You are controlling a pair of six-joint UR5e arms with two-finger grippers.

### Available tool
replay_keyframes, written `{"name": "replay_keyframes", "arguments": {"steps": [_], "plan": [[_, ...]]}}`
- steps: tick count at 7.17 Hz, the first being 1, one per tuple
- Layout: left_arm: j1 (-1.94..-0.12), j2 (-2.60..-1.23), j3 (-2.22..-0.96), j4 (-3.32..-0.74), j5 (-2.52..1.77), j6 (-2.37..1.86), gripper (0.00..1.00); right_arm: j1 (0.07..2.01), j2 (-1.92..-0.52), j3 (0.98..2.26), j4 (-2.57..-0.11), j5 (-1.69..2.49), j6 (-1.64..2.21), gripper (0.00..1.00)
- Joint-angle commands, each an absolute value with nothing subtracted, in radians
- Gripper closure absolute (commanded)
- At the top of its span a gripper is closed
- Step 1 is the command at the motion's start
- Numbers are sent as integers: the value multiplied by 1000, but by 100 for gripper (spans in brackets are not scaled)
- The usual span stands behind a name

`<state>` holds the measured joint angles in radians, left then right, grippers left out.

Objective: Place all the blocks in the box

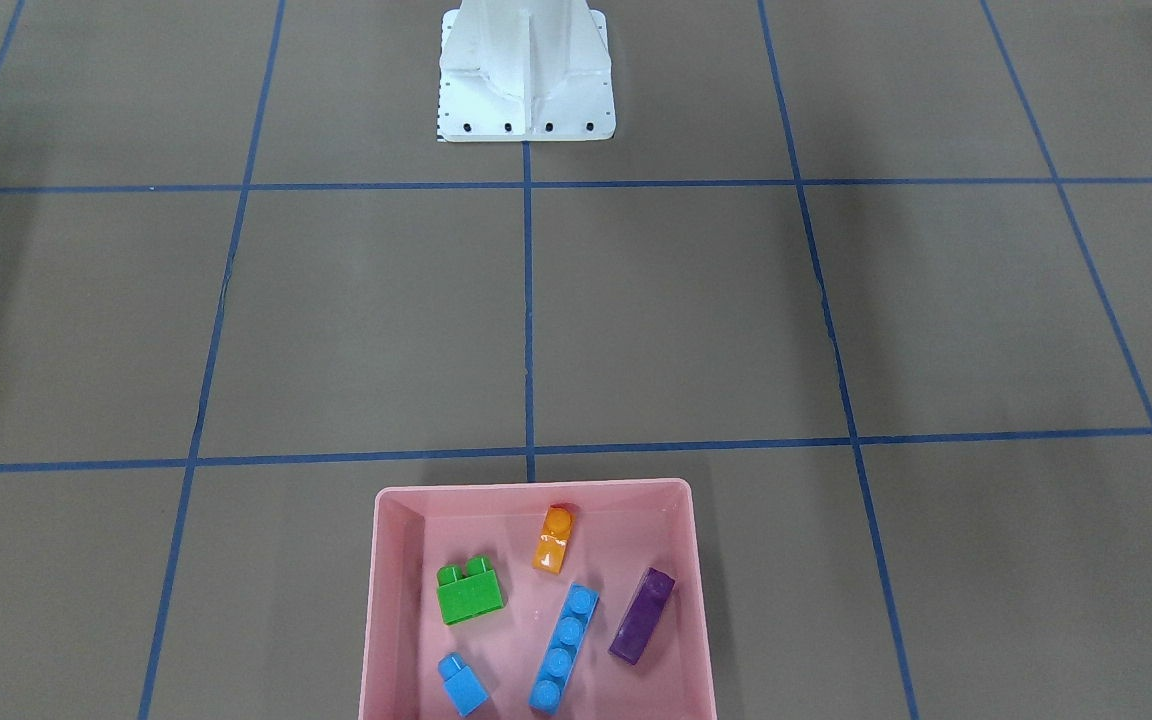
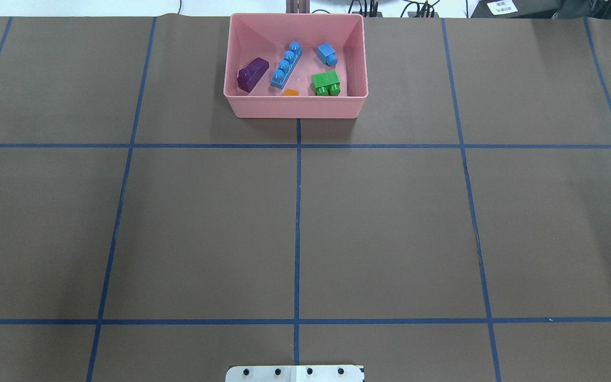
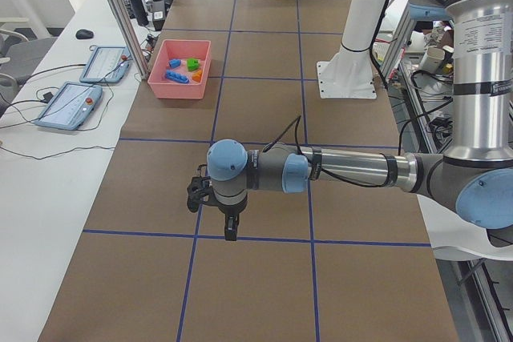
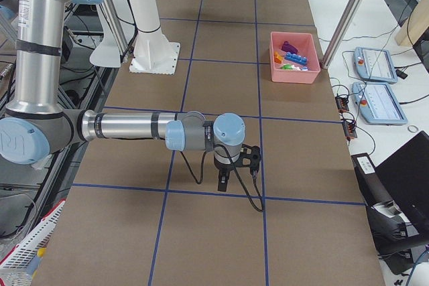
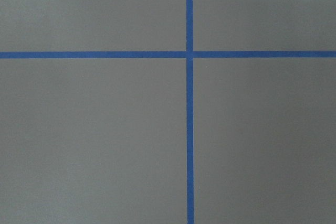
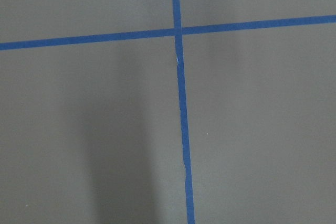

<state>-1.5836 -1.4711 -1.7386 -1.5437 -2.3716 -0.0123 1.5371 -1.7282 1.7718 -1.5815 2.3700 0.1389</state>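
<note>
Sitting in the box (image 2: pixel 295 109), blocks (image 2: pixel 285 66) lie well apart from both jaws, grip state indiscernible.

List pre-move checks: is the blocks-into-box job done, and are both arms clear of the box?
1. Orange glossy plastic studded brick inside the shallow pink plastic tray: ok.
2. Purple plastic brick inside the tray: ok.
3. Small blue plastic brick and long four-stud blue plastic brick inside the tray: ok.
4. Green two-stud plastic brick inside the tray: ok.
5. Left gripper and right gripper well away from the tray: ok.
6. Jaws open or shut: cannot tell, since only the side views show them.
</note>
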Motion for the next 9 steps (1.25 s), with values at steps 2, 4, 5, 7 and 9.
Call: {"name": "replay_keyframes", "arguments": {"steps": [2,4,5,7,9], "plan": [[-1583,-1471,-1740,-1546,-2373,-12,0,1537,-1727,1773,-1582,2370,140,0],[-1585,-1471,-1740,-1546,-2372,-12,0,1537,-1729,1773,-1582,2370,140,0],[-1583,-1471,-1740,-1546,-2372,-12,0,1537,-1729,1773,-1582,2370,140,0],[-1583,-1471,-1738,-1546,-2370,-11,0,1537,-1732,1772,-1582,2370,141,0],[-1583,-1471,-1738,-1546,-2353,-9,0,1537,-1732,1772,-1580,2370,141,0]]}}
